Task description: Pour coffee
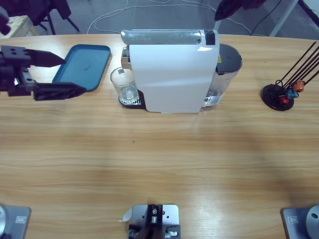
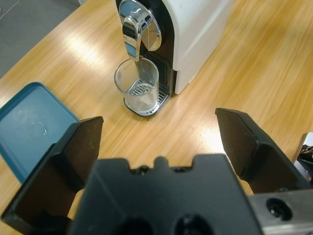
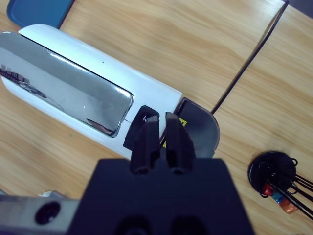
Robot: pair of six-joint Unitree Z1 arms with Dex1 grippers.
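Observation:
A white coffee machine (image 1: 172, 74) stands at the back middle of the table. An empty clear glass (image 1: 123, 84) sits on its drip grate, under the chrome spout (image 2: 137, 34). My left gripper (image 1: 74, 74) hovers left of the glass, over the blue tray's edge, jaws wide open and empty. In the left wrist view the left gripper (image 2: 159, 127) points at the glass (image 2: 137, 85). My right gripper (image 3: 162, 118) is shut with nothing in it, tips right above the black button panel (image 3: 142, 122) on the machine's top (image 3: 73, 93). In the high view that panel (image 1: 210, 37) shows uncovered.
A blue tray (image 1: 84, 64) lies left of the machine. The grey water tank (image 1: 227, 64) sits behind the machine's right end. A black capsule rack (image 1: 281, 94) with orange, red and blue capsules stands at the far right. Bare wood fills the table's front half.

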